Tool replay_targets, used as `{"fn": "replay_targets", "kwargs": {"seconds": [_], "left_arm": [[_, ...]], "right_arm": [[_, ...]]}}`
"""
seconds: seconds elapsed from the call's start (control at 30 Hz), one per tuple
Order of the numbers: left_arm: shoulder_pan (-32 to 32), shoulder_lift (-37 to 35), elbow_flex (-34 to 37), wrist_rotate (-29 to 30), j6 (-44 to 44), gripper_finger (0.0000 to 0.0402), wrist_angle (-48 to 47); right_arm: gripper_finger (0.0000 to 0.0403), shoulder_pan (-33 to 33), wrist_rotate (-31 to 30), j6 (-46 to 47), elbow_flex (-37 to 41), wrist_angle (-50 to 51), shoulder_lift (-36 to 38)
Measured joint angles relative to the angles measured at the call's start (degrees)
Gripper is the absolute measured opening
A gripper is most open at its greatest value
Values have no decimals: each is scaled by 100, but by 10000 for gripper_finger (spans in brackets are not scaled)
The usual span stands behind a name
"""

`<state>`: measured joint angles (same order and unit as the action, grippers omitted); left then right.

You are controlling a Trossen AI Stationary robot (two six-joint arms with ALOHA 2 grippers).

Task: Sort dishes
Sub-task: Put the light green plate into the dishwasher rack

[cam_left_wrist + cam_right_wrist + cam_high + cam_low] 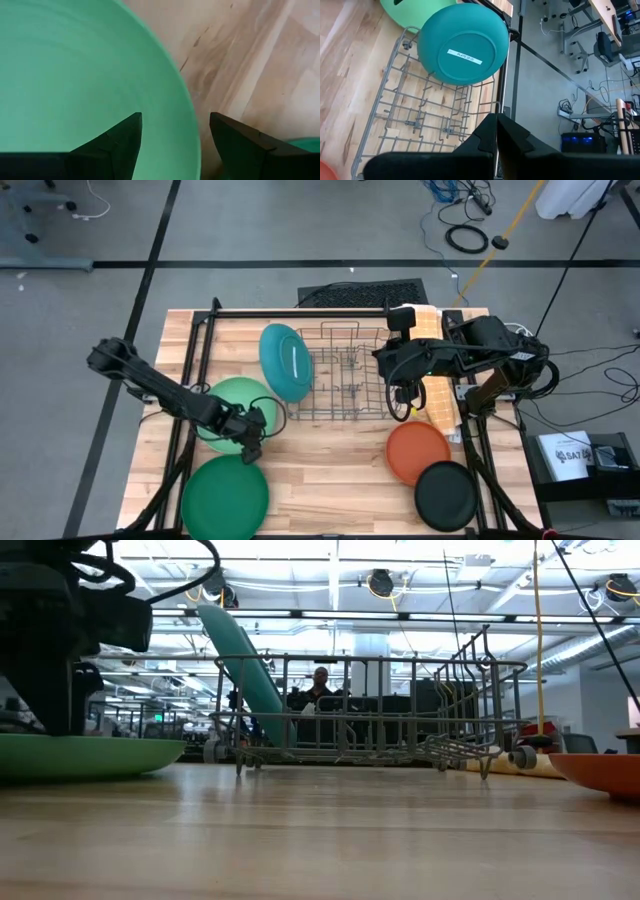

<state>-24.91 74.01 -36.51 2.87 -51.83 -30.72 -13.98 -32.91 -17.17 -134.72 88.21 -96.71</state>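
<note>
Dark fingers of the left gripper (172, 145) are spread astride the rim of the light green plate (232, 410), 1 inside, 1 over the wooden table (330, 470). This looks like the pickup step; next they must pinch the rim and lift toward the wire rack (345, 375), where the teal plate (285, 360) already leans. The right gripper (403, 395), pressed together, hovers at the rack's far end, 4 plates unsorted.

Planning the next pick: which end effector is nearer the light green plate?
Left. The left end effector is open, straddling the light green plate at its rim. The right end effector is shut at the far side of the wire rack, well away.
</note>
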Motion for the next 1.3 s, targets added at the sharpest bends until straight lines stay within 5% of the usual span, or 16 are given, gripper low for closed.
{"fn": "replay_targets", "kwargs": {"seconds": [0.6,0.73,1.03,1.3], "left_arm": [[-2,734,-17,141,-23,238,151],[-2,696,-17,86,-32,195,172],[2,345,-7,124,334,23,-22],[7,-457,-411,8,592,13,-1333]], "right_arm": [[4,0,0,-2,0,-10,4],[4,0,0,9,0,-10,4],[4,0,2,11,0,-10,4],[4,0,0,-48,0,-10,4]]}}
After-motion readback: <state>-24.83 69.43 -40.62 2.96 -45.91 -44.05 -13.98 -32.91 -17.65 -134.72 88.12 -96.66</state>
